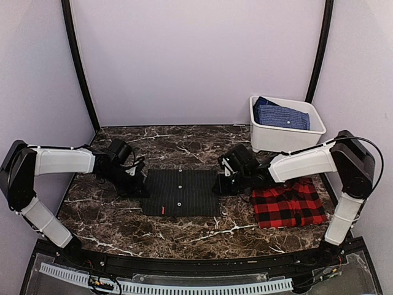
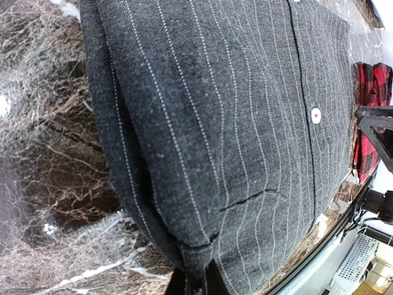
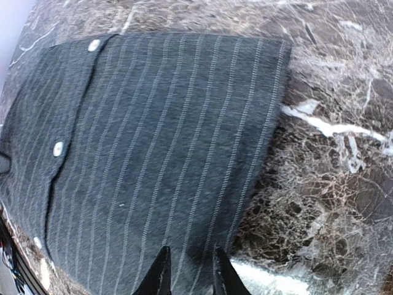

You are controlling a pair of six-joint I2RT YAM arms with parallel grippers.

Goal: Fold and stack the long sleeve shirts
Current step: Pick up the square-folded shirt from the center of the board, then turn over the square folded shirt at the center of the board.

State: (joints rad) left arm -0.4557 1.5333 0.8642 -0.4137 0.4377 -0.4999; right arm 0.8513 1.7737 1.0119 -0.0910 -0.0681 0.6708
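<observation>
The charcoal pinstripe shirt (image 1: 181,192) lies folded in a rectangle at the table's middle, placket and light buttons up. My left gripper (image 1: 136,184) is at its left edge, shut on a bunched fold of the cloth (image 2: 196,252). My right gripper (image 1: 220,184) is at its right edge. Its fingertips (image 3: 161,273) stand a little apart over flat cloth (image 3: 153,153) near the shirt's edge, and the stripes run undisturbed between them. The red-and-black plaid shirt (image 1: 287,203) lies folded to the right, under my right forearm; it also shows in the left wrist view (image 2: 368,123).
A white bin (image 1: 264,138) stands at the back right with a folded blue shirt (image 1: 281,115) in it. The dark marble table (image 1: 123,221) is walled at the back and both sides.
</observation>
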